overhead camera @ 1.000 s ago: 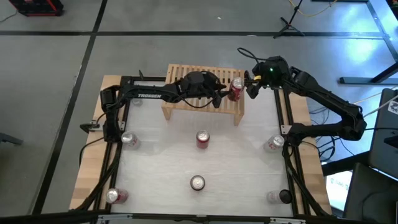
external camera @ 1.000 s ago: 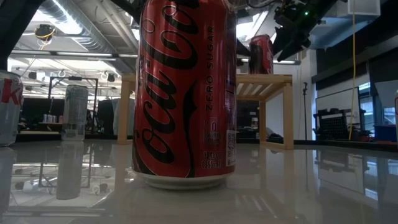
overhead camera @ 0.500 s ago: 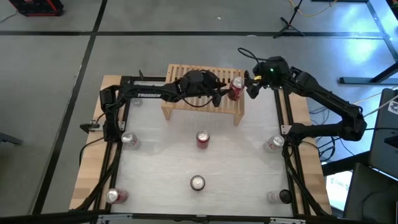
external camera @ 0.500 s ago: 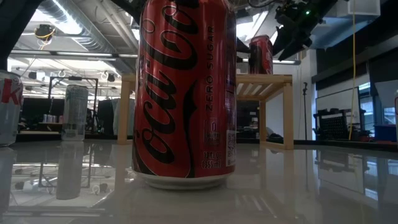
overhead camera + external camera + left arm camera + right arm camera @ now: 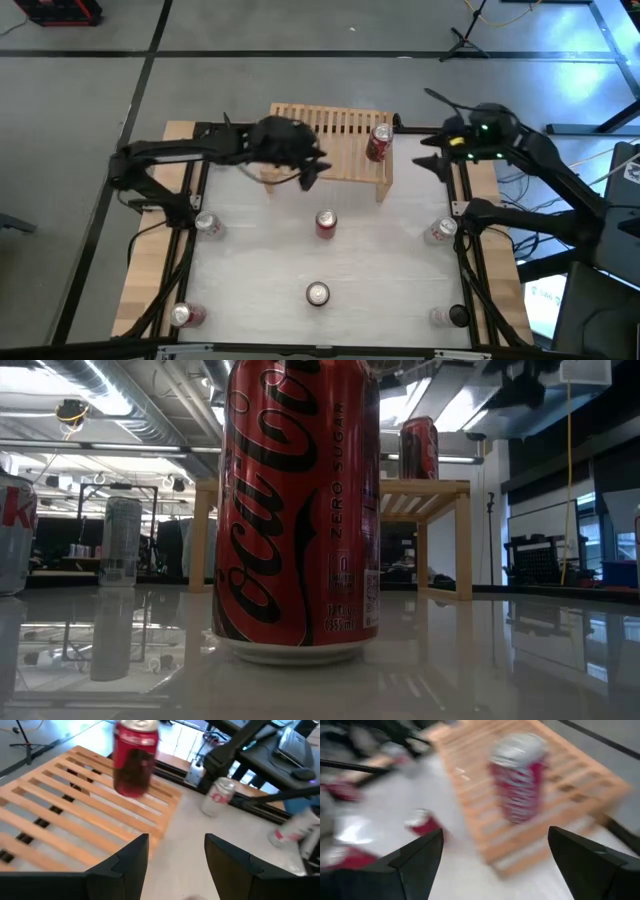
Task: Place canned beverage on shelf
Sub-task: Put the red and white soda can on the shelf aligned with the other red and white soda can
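Note:
The shelf [image 5: 335,135] is a low light-wood slatted rack at the table's far middle. A red canned beverage [image 5: 379,142] stands upright with its base on the slats at the shelf's right end, also seen in the left wrist view [image 5: 135,762] and the right wrist view [image 5: 517,777]. My left gripper [image 5: 312,174] hovers open off the shelf's near left part, well clear of the can, with nothing between its fingers [image 5: 175,862]. My right gripper [image 5: 430,165] hangs open to the right of the shelf, fingers wide apart [image 5: 505,865]. My right gripper shows in part at the top right of the low view.
Loose cans stand on the white table: a red one [image 5: 326,223] mid-table, another [image 5: 317,293] near the front, which fills the low view [image 5: 295,510], and silver or red ones at the left [image 5: 207,224], [image 5: 181,315] and right [image 5: 440,230] edges.
My left gripper has drawn back from the can on the shelf, going up and toward the table's left and near side. My right gripper has pulled away from the can toward the table's right edge and turned. The can stays upright on the shelf's right end.

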Action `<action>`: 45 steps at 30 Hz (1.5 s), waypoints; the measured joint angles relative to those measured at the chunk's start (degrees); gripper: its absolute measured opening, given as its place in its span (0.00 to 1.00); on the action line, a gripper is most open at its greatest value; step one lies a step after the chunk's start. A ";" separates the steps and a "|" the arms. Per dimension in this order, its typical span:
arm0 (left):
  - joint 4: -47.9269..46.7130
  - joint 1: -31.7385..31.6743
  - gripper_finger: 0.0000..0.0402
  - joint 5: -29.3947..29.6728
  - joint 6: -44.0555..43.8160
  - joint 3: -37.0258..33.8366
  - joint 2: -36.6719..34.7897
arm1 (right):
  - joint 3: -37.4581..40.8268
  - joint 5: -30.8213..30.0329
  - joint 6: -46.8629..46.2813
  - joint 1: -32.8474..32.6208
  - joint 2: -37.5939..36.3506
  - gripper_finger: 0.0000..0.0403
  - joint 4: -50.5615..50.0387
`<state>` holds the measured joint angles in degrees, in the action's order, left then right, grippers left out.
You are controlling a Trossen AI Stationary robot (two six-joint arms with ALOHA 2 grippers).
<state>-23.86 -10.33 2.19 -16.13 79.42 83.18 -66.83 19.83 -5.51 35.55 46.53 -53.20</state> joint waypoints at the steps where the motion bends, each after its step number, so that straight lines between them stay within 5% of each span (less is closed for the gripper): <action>1: -1.44 1.44 0.47 1.35 -0.62 -0.02 -1.29 | 0.00 2.25 -0.38 0.00 -0.66 0.88 0.76; 6: -5.70 9.95 0.47 6.19 -5.72 0.00 -6.14 | 0.00 10.17 -1.76 -1.68 -1.46 0.88 3.29; 11: -10.12 18.05 0.47 8.09 -13.43 -0.02 -6.41 | 0.02 10.82 -2.99 -11.46 -0.36 0.88 6.10; 24: -14.61 35.09 0.46 7.65 -26.86 -0.04 -10.27 | 0.02 -14.12 -17.89 -42.30 8.87 0.88 16.74; 32: -12.42 34.95 0.47 8.53 -18.70 -0.04 -10.25 | 0.02 -18.85 -24.22 -49.80 17.92 0.88 20.51; 40: -15.72 36.31 0.74 6.21 -13.37 -0.04 -10.23 | 0.03 -20.12 -30.40 -55.06 22.94 0.88 20.49; 45: -17.68 37.16 0.91 -5.50 -10.03 -0.04 -10.19 | 0.04 -22.36 -31.00 -55.93 23.97 0.88 20.42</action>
<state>-41.54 26.83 -3.31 -26.16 79.37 72.99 -66.78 -2.53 -36.51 -20.38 70.50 -32.77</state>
